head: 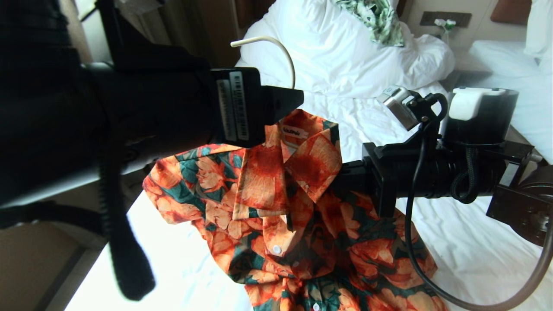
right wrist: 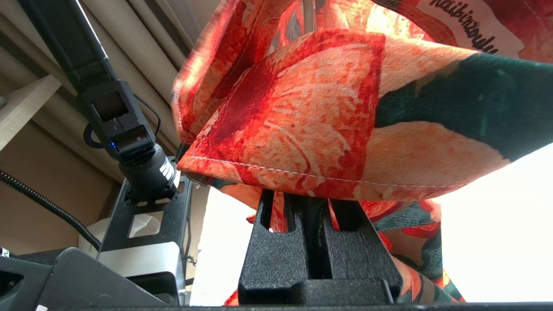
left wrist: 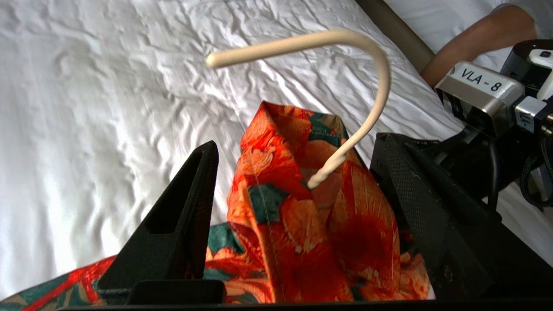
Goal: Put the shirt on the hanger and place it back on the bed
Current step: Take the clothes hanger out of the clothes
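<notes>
Orange-flowered shirt (head: 276, 207) hung on hanger (head: 276, 47), hook at twelve o'clock, above white bed (head: 466, 242); left gripper (left wrist: 298, 181) spread wide astride collar, right gripper (right wrist: 317, 216) at three o'clock pinched shut, seemingly on shirt beneath collar.

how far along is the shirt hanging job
Done: the hanger hook pokes out of the shirt collar, so it looks threaded. In hand: the right gripper is shut under the collar; the left gripper stands open around it. Left: laying it flat on the bed.
</notes>
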Tool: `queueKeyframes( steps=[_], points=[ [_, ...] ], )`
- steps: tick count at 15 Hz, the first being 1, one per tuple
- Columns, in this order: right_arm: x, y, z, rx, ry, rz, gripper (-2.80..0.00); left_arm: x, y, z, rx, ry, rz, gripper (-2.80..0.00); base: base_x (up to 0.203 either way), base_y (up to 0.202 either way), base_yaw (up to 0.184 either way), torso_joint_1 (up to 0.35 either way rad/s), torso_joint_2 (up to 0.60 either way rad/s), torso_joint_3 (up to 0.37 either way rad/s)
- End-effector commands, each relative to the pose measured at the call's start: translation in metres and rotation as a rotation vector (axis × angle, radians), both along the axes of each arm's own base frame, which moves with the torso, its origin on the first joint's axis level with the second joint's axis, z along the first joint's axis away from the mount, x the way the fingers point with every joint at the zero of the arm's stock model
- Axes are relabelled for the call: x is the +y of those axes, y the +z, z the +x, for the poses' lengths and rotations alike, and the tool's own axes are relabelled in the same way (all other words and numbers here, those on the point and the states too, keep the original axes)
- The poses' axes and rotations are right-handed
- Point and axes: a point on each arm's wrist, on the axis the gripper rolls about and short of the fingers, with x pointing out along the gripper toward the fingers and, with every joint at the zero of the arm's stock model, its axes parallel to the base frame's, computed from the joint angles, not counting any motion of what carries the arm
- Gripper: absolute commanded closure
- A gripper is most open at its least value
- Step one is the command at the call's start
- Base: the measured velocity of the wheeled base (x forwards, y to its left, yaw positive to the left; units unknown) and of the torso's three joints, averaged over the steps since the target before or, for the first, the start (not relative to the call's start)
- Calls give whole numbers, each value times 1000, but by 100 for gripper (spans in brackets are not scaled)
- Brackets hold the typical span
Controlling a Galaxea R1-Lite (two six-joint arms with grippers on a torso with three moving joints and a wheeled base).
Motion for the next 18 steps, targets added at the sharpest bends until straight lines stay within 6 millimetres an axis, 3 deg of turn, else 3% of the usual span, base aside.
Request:
queueKeyframes(
  steps=[1,5,16,17,18],
  points=[
    [-1,3,-2,-9,6,6,0,-19,-9,6,-10,4,46,-280,0,0,0,0,0,0],
    [-4,9,-6,-20,4,16,0,-36,-13,10,-52,36,76,-280,0,0,0,0,0,0],
    [-6,12,-9,-25,2,20,0,-46,-11,16,-60,83,63,-280,0,0,0,0,0,0],
    [-6,13,-9,-26,4,21,0,-47,-11,17,-61,90,63,0,0,0,0,0,0,0],
    [-7,13,-9,-26,3,21,0,-46,-9,17,-64,90,54,0,0,0,0,0,0,0]
  ],
)
